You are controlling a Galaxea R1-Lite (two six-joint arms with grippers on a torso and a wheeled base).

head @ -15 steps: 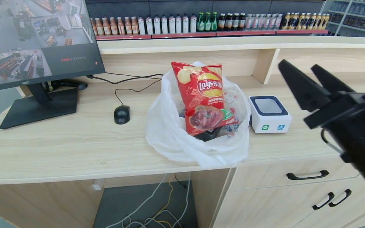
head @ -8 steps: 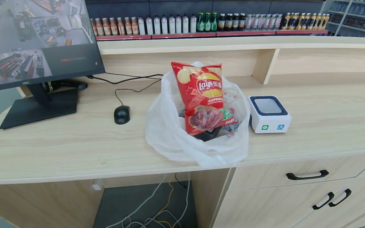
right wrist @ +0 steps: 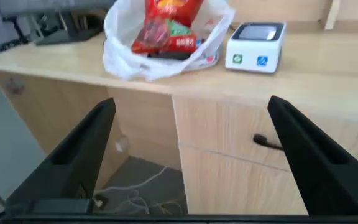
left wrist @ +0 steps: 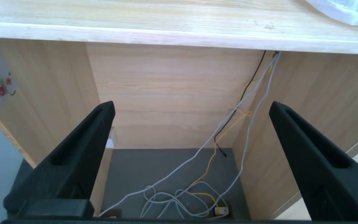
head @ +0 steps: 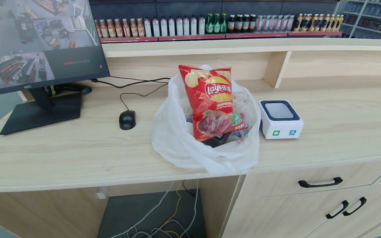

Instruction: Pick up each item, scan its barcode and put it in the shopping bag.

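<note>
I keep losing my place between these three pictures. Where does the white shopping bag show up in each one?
Head view: shopping bag in the middle of the counter, left of the white scanner box.
Left wrist view: a sliver of shopping bag at the counter's front edge.
Right wrist view: shopping bag on the counter, beside the scanner box.
Shared landmark: the counter's front edge.

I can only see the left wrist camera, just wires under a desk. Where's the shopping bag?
Observer: The shopping bag sits on the counter, at its front edge, above those wires.
Operator: Is anything inside?
Observer: Yes, a red chip bag stands upright, poking out the top.
Operator: Where's the scanner thing?
Observer: The white scanner sits on the counter beside the bag, on the robot's right.
</note>
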